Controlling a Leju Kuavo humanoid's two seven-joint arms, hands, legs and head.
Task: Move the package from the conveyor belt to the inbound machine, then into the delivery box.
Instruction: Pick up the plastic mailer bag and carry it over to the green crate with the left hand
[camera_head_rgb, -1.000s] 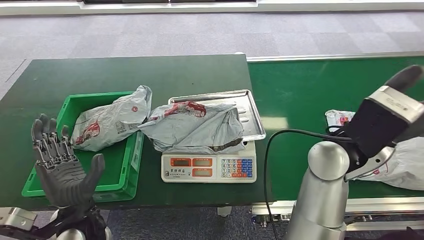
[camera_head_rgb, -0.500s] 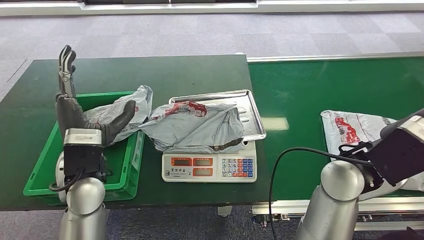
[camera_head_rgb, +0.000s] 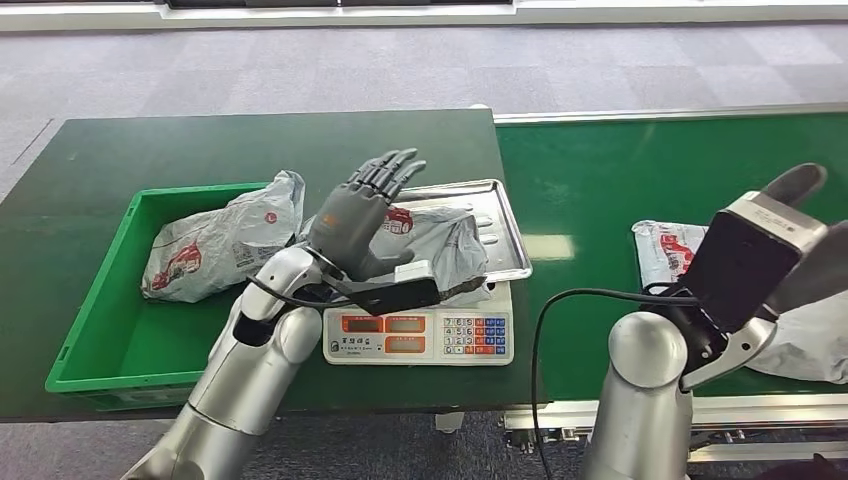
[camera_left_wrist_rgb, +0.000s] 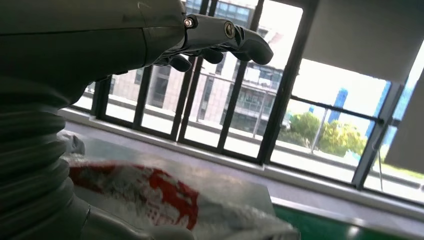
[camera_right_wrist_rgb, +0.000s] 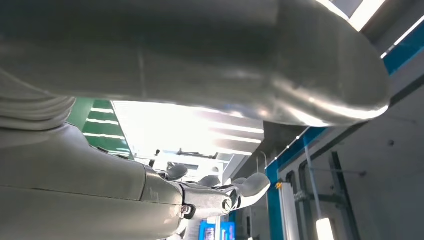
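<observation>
A grey package with red print (camera_head_rgb: 445, 245) lies on the steel tray (camera_head_rgb: 503, 222) of the scale (camera_head_rgb: 418, 336), the inbound machine. My left hand (camera_head_rgb: 362, 208) hovers just above its left end, fingers spread and holding nothing; the left wrist view shows those fingers (camera_left_wrist_rgb: 227, 39) over the package's red print (camera_left_wrist_rgb: 150, 196). A second package (camera_head_rgb: 212, 243) lies in the green delivery box (camera_head_rgb: 110, 335). On the conveyor belt (camera_head_rgb: 640, 160) another package (camera_head_rgb: 668, 243) lies partly behind my raised right hand (camera_head_rgb: 770, 235), whose fingers (camera_right_wrist_rgb: 220, 192) are stretched out and empty.
The scale stands on a dark green table (camera_head_rgb: 250, 140), between the box and the belt. A black cable (camera_head_rgb: 545, 300) loops by my right arm. More grey bag material (camera_head_rgb: 815, 335) lies at the belt's near right edge. Grey carpet lies beyond.
My left arm has swung from over the green box to above the package on the scale. My right forearm has risen again and now covers part of the belt package.
</observation>
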